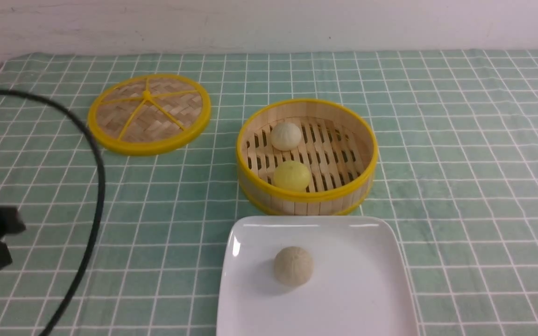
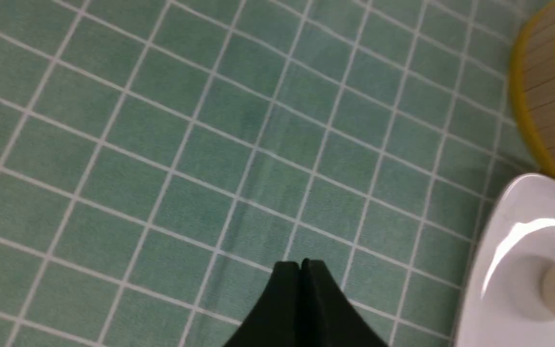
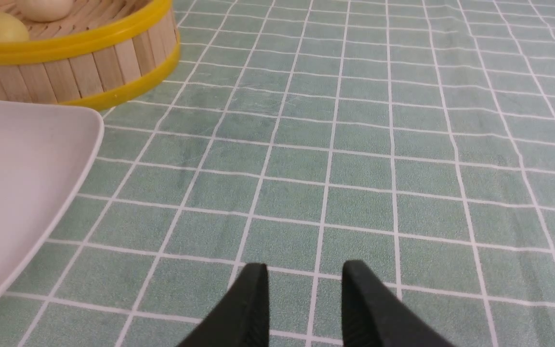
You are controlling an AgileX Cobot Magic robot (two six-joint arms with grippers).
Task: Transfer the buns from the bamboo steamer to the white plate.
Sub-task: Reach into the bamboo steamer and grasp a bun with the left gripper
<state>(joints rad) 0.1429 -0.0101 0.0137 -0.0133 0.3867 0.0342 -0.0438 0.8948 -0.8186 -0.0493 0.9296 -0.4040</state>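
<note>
yellow bun (image 1: 292,176) and cream bun (image 1: 286,136) inside bamboo steamer (image 1: 306,201) — white plate (image 1: 357,289) just beside it

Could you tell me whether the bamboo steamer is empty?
No, a pale yellow bun and a cream-white bun sit inside the bamboo steamer.

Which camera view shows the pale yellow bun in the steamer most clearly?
The front view: the pale yellow bun shows almost whole, lying on the slats of the bamboo steamer by its near wall. The right wrist view catches only its top behind the rim. The left wrist view does not show it.
</note>
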